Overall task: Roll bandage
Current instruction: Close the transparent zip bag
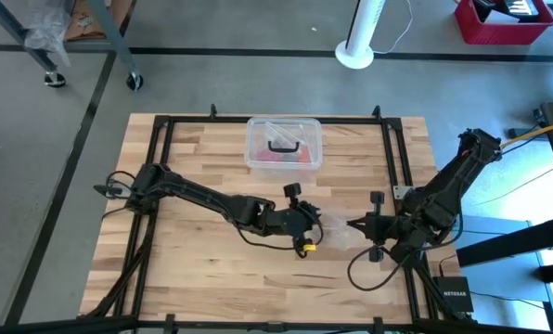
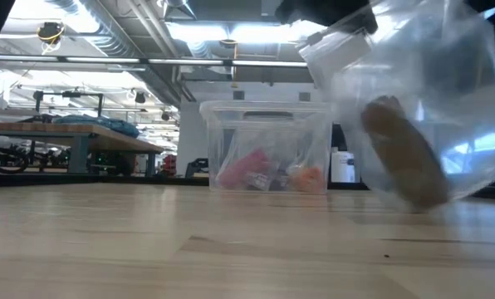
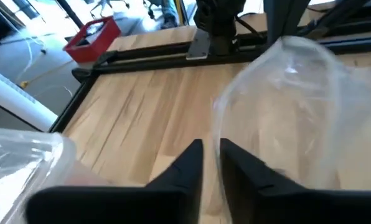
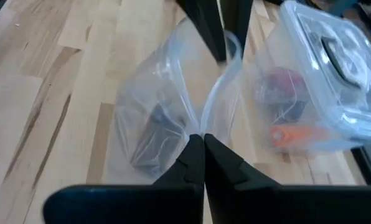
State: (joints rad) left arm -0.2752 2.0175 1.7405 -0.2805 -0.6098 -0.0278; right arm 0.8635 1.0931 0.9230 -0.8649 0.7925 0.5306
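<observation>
- My right gripper (image 4: 203,142) is closed tight on the rim of the clear plastic bag (image 4: 167,118), pinching its thin film between both fingertips, toward the near right of the table (image 1: 202,269).
- My left gripper (image 3: 210,149) meets the same bag from the left; its fingers (image 3: 188,163) stand only a slit apart with the bag's edge running between them, and I cannot tell whether they grip it.
- The bag hangs lifted between my two grippers, just off the wood.
- The bandage (image 2: 404,156) sits inside that bag as a dull brown roll, low in its belly.
- Farther off, at the far middle of the table, stands the clear plastic box (image 1: 284,144) with its black handle (image 1: 283,146), red and orange things inside.
</observation>
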